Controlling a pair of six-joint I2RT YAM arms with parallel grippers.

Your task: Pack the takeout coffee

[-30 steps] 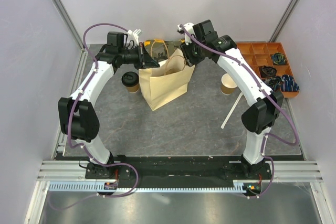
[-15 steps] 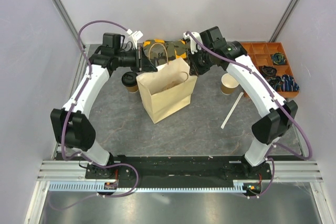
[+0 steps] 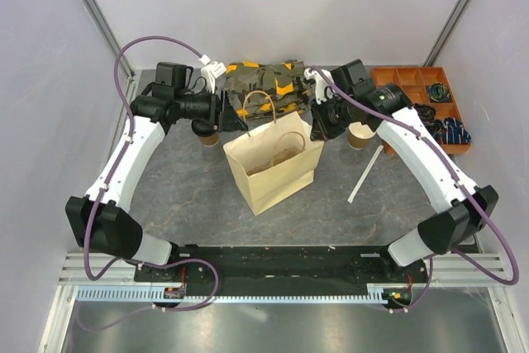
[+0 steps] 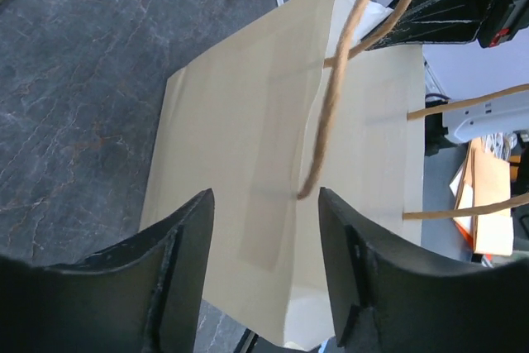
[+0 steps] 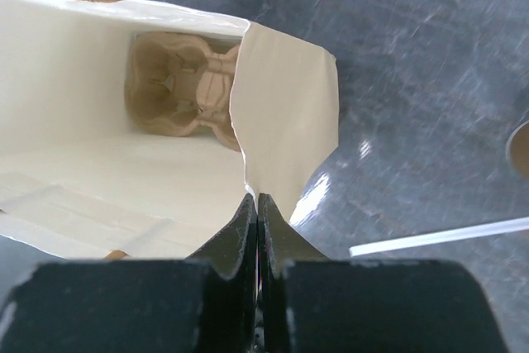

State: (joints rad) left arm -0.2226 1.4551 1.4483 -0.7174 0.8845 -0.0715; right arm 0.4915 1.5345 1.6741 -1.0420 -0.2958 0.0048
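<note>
Upright bag (image 3: pixel 277 175), coffee (image 3: pixel 206 132) outside it.
Carrier (image 5: pixel 178 88) lies at bag's bottom. Right gripper (image 5: pixel 257 204) clenched on bag's rim flap; left gripper (image 4: pixel 264 196) released, jaws spread beside a handle (image 4: pixel 331 97). The coffee sits on table (image 3: pixel 182 196) just left of bag, partly under left gripper.

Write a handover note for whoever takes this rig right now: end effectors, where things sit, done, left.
Left end effector: open at the paper bag, left side, a handle loop hanging between its jaws, ungripped.
Right end effector: shut on the bag's rim.
Takeout coffee: on the table left of the bag, partly hidden by the left arm.
Done: bag upright and open, pulp carrier in its bottom.
Left: grasp the coffee, set it into the carrier.
</note>
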